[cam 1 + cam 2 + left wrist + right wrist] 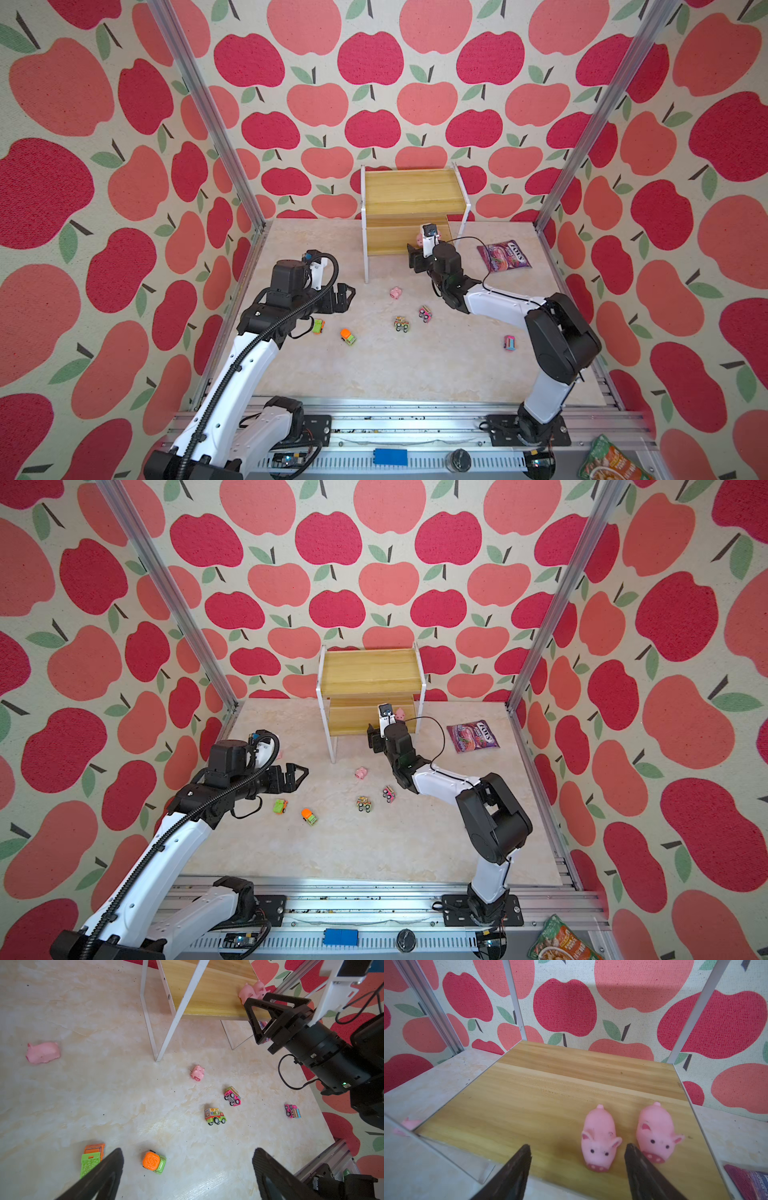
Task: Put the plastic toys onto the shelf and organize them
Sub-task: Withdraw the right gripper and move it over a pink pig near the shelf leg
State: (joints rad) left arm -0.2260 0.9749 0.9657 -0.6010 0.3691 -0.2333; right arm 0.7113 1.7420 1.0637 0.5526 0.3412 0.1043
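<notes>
The shelf [411, 208] stands at the back of the table. Two pink pigs [599, 1138] [656, 1134] stand side by side on its lower board [550, 1088], facing my right gripper [578, 1146]. That gripper is open at the board's front edge, and one pig stands free between its fingers. My left gripper [347, 297] hangs open over the table's left side, holding nothing. On the table lie a pig [396, 293], another pig [42, 1052], a green car [318, 326], an orange car [348, 336], a striped car [401, 323] and two pink cars [424, 313] [509, 343].
A flat purple candy bag [503, 256] lies to the right of the shelf. Aluminium posts [540, 220] stand at the table's back corners. A blue block [390, 456] sits on the front rail, and a food packet [611, 461] lies off the table's front right.
</notes>
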